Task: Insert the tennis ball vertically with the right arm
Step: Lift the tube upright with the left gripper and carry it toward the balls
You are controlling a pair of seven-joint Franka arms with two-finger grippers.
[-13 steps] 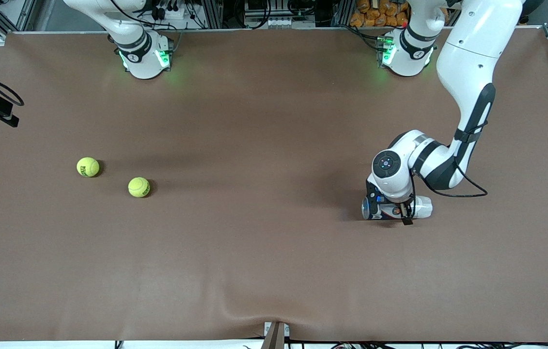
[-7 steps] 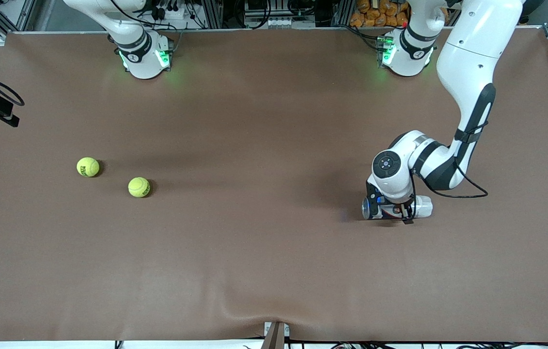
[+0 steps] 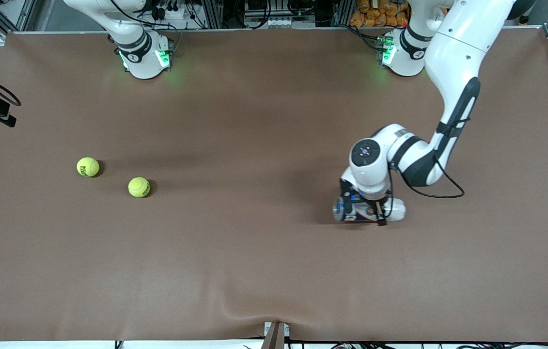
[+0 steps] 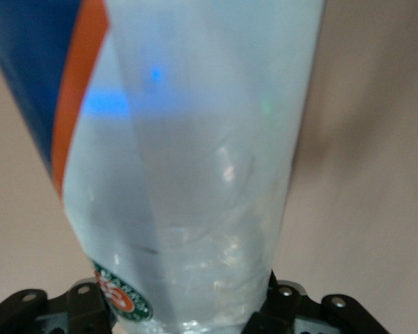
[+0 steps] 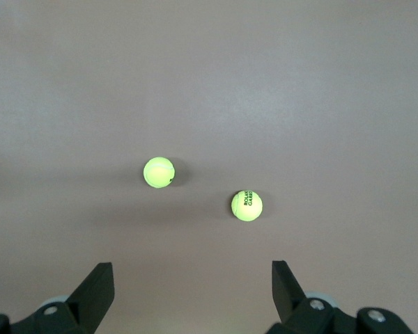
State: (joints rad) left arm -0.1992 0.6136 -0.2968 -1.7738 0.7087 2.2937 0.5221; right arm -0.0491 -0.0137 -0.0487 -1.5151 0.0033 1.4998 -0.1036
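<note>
While the left pincer (image 3: 365,211) clamps the clear ball tube (image 3: 369,210) sideways above the worktop (image 3: 254,252), the right pincer (image 5: 193,292) hangs wide open, empty, over two tennis balls (image 3: 88,166) (image 3: 139,187) lying near each other.

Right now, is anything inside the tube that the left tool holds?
The clear tube, gripped by the left tool, shows no ball through its wall; its label hides one side. Both tennis balls lie on the table.

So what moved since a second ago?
The left gripper, shut on the clear ball tube, carried it toward the right arm's end of the table. The two tennis balls stayed put, and the right gripper waits open high above them.
</note>
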